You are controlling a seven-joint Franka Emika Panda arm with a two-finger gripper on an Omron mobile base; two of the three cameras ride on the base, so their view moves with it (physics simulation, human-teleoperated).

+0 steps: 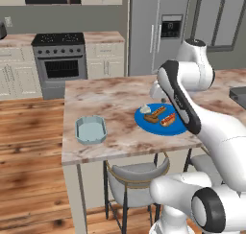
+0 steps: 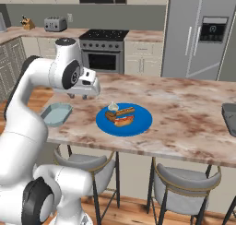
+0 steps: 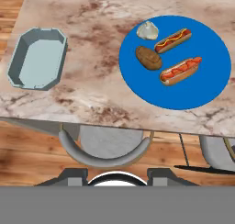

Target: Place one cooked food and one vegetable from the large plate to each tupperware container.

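The large plate is bright blue and lies on the island counter near its front edge. On it are two hot dogs, a brown potato and a white garlic bulb. A pale blue-grey tupperware container stands empty to the plate's left. The dark grey tupperware container sits at the counter's far right. My gripper hovers above the counter between the pale tub and the plate, jaws apart, holding nothing.
The marble island counter has stools tucked under its front edge. A stove and a fridge stand against the far wall. Wood floor lies to the left of the island.
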